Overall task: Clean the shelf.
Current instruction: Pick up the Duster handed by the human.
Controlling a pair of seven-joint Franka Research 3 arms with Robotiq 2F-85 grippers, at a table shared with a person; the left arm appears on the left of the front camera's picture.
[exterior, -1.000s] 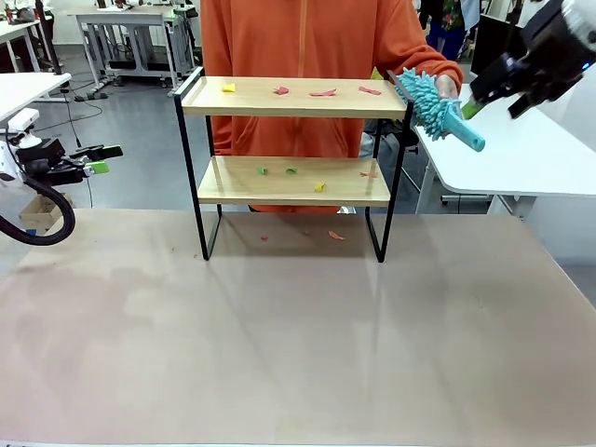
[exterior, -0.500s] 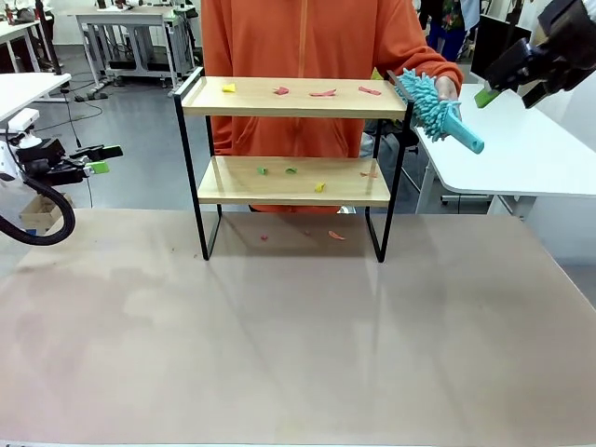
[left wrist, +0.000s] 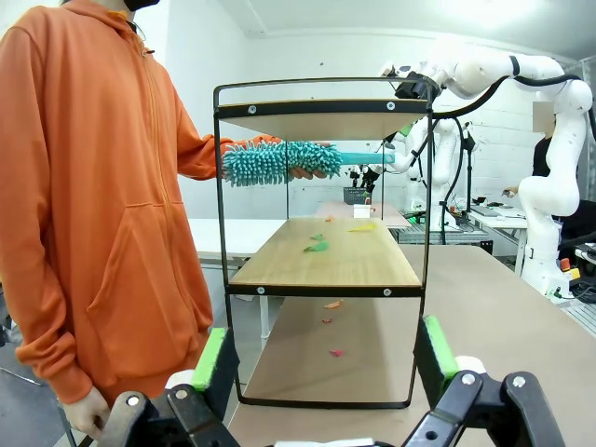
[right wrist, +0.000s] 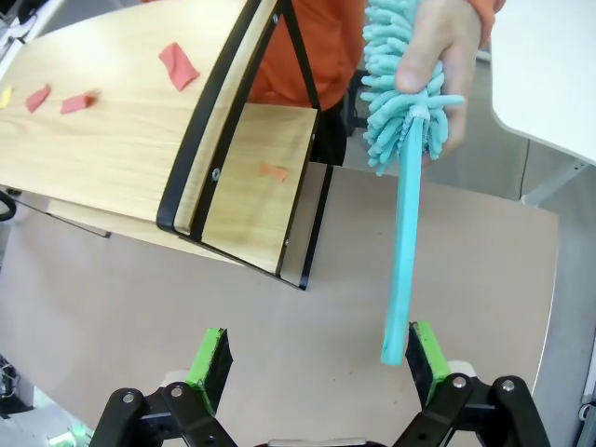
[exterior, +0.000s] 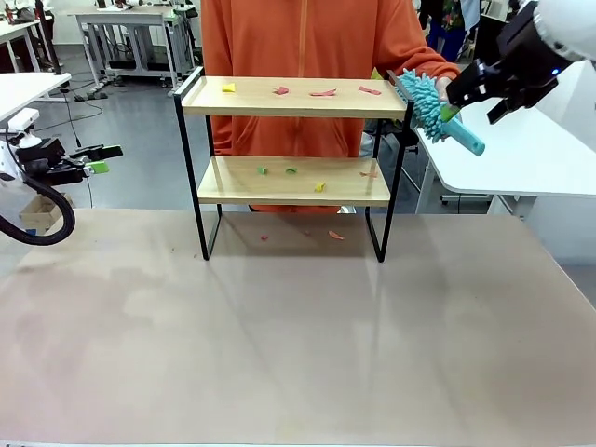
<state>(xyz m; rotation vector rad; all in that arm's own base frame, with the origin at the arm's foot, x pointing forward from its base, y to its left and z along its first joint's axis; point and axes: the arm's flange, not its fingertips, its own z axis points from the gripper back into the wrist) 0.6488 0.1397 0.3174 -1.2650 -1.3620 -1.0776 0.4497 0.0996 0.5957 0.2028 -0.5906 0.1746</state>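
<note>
The shelf is positioned upright at the far side of the table, near its middle, with a person in an orange top directly behind it. Small coloured scraps are scattered on the upper board, more on the lower board, and a few on the table under the frame.

A teal duster is held by the person's hand just beyond the shelf's right end, level with the upper board. The fluffy head is gripped by the hand and the handle is pointed away from the shelf.

The right gripper is located high at the right, at the free end of the handle. In the right wrist view its fingers are spread wide and nothing is clamped. The handle tip lies between them, close against one green pad; whether the pad is touched cannot be determined from this angle.

The left gripper is held off the table's left edge, well apart from the shelf, facing it. Its fingers are spread wide and nothing is held.
</note>
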